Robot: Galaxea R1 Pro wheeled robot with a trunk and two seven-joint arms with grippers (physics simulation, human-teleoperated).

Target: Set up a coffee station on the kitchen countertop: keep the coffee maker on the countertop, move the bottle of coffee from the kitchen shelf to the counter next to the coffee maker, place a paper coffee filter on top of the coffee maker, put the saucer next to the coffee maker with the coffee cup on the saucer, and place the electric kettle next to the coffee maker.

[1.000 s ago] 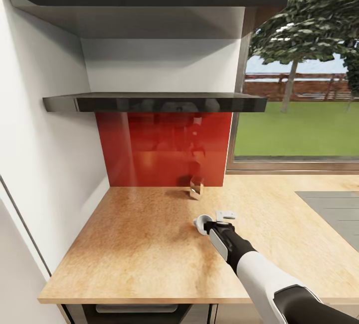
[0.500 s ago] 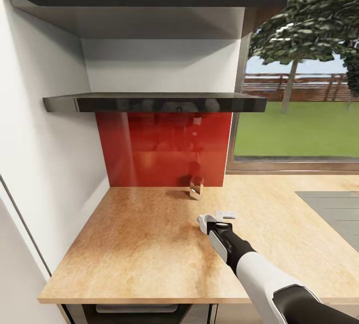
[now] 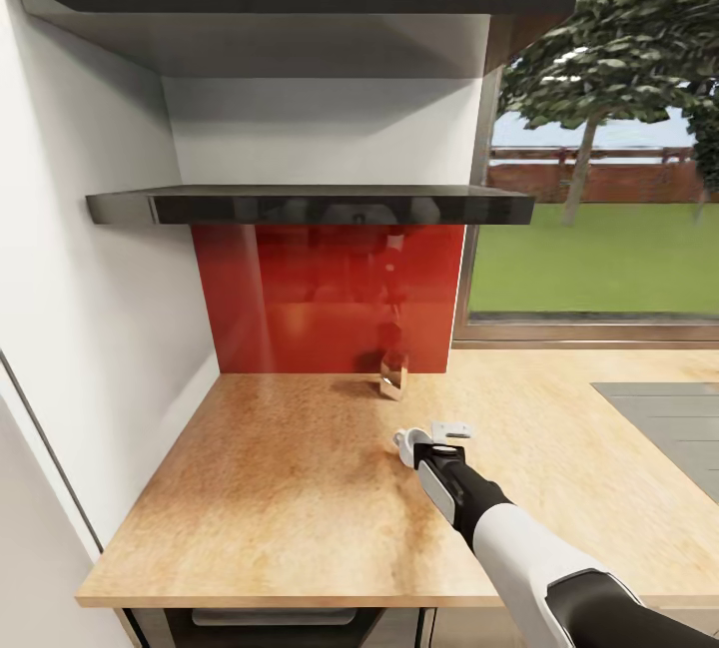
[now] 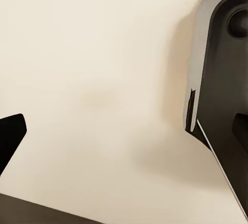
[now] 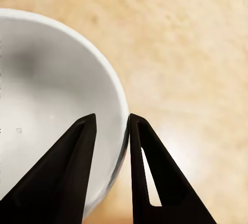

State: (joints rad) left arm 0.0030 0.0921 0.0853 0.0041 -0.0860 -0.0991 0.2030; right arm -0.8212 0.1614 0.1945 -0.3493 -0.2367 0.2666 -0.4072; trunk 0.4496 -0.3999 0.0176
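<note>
My right gripper hangs low over the wooden countertop, shut on the rim of a white coffee cup. In the right wrist view the two dark fingers pinch the cup's wall, one inside and one outside, with the gripper closed around the rim. A small clear jar with a pale base stands by the red backsplash, just beyond the cup. In the left wrist view one dark fingertip shows at the frame's edge against a plain cream surface.
Two dark shelves hang above the counter's back left corner, with a white wall on the left. A small flat white piece lies beside the gripper. A grey cooktop lies at the right, under the window.
The right gripper and the cup shifted slightly to the right and away from me; the cup now sits closer to the flat white piece.
</note>
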